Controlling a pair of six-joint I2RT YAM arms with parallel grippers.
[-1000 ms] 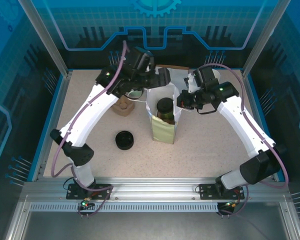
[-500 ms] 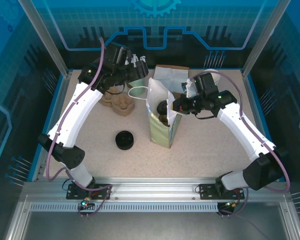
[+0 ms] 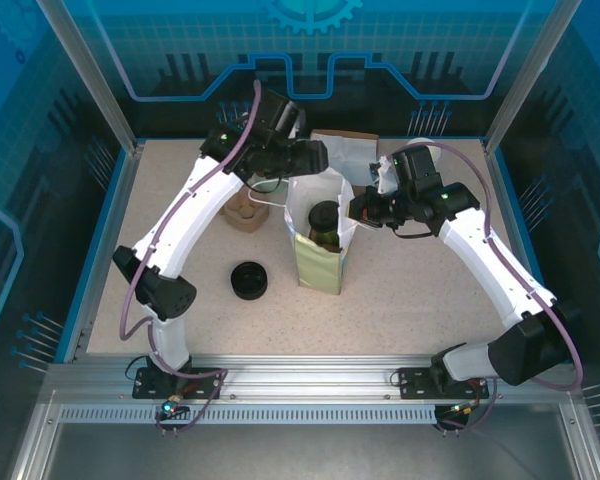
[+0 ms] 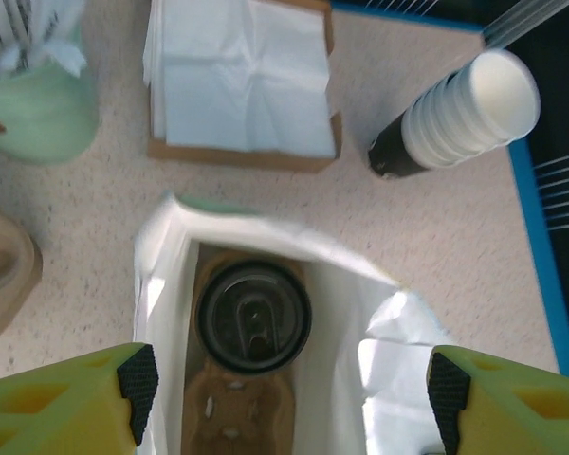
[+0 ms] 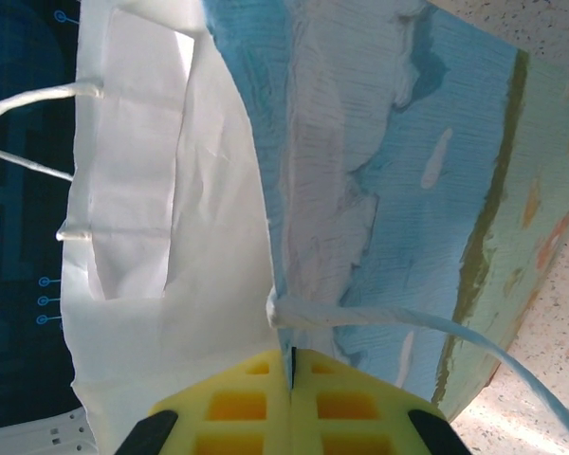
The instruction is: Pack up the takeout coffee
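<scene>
The takeout coffee (image 4: 253, 317), an olive-sided cup under a round black lid (image 3: 326, 216), stands inside the open white-lined paper bag (image 3: 318, 262) on a brown cardboard carrier (image 4: 237, 417). My left gripper (image 4: 289, 389) hovers open above the bag's mouth, its black pads (image 4: 138, 381) wide apart on either side and touching nothing. In the top view this gripper (image 3: 315, 160) sits just behind the bag. My right gripper (image 5: 291, 365) is shut on the bag's right rim (image 5: 280, 284), right below a paper handle. In the top view it (image 3: 358, 212) holds the bag's edge open.
A squat stack of black lids (image 3: 248, 280) lies left of the bag. Brown carriers (image 3: 245, 212) sit behind it. White napkins on a cardboard tray (image 4: 242, 81), an upright stack of white-rimmed cups (image 4: 465, 114) and a green cup of sachets (image 4: 38, 104) stand at the back.
My left arm swung out to the back left, then came back over the bag's mouth, its jaws a little narrower. The right gripper kept its hold on the rim; the bag shifted slightly.
</scene>
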